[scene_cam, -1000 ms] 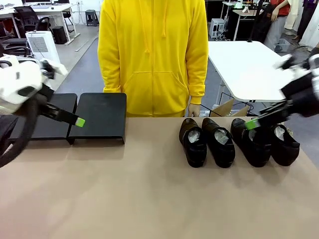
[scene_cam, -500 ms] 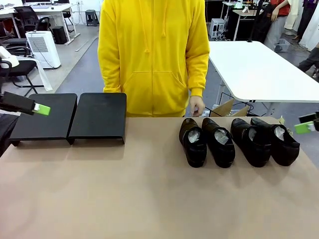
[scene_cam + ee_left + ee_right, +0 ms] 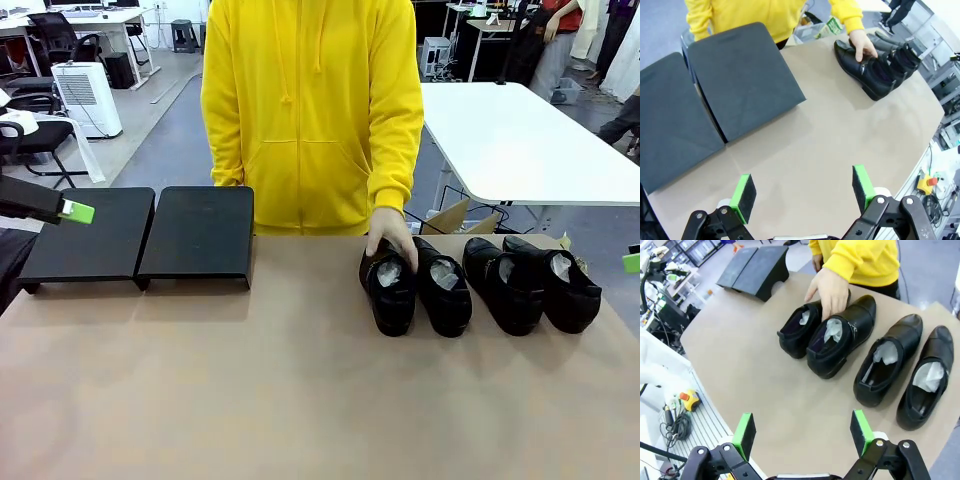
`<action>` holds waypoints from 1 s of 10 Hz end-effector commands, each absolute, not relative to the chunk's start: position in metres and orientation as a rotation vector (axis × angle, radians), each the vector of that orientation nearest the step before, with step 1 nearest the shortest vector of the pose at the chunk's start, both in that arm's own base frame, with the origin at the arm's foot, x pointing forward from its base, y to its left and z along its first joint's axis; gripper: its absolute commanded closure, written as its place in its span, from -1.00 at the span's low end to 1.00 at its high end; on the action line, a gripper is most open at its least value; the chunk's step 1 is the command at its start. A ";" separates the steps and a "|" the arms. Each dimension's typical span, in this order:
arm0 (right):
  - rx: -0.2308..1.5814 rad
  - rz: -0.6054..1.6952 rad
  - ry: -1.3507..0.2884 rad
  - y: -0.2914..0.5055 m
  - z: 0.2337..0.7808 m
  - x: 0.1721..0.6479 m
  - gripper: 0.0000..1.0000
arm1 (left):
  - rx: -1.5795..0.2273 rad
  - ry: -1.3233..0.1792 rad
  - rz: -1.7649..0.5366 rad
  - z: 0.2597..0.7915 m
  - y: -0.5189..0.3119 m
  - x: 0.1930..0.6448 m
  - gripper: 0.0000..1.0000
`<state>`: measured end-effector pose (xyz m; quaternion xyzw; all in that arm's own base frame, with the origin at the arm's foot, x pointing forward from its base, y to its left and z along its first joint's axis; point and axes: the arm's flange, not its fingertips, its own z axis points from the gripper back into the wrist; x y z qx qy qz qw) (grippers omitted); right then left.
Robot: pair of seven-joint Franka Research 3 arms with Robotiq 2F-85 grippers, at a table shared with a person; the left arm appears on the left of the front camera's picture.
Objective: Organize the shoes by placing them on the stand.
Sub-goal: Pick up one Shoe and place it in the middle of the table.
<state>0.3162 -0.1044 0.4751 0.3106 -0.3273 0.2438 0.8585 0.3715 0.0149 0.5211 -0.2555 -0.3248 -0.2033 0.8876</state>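
Observation:
Several black glossy shoes stuffed with white paper stand in a row on the right half of the brown table (image 3: 300, 400): one (image 3: 393, 288), another (image 3: 445, 290), a third (image 3: 505, 288), and the outermost (image 3: 562, 290). A person in a yellow hoodie rests a hand (image 3: 390, 240) on the leftmost shoe (image 3: 797, 330). The black two-panel stand (image 3: 200, 235) sits at the far left, with nothing on it. My left gripper (image 3: 75, 211) hovers at the left edge near the stand, open (image 3: 802, 192). At the right edge my right gripper (image 3: 631, 263) is open (image 3: 802, 432), looking down on the shoes.
A white table (image 3: 510, 130) and a cardboard box (image 3: 455, 217) stand behind the person. A white air unit (image 3: 85, 95) and a chair are at the back left. An emergency-stop box (image 3: 690, 401) lies below the table's edge. The table's middle and front are bare.
Both arms have pulled back outward to the picture's edges. The person's hand has come down onto the leftmost shoe.

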 end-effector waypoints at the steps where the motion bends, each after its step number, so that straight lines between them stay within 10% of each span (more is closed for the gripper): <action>1: 0.637 0.528 -0.694 -0.103 0.480 0.315 -1.00 | -0.539 -0.688 -0.424 0.524 0.020 0.370 -1.00; 10: 0.637 0.528 -0.694 -0.103 0.480 0.315 -1.00 | -0.539 -0.688 -0.424 0.524 0.020 0.370 -1.00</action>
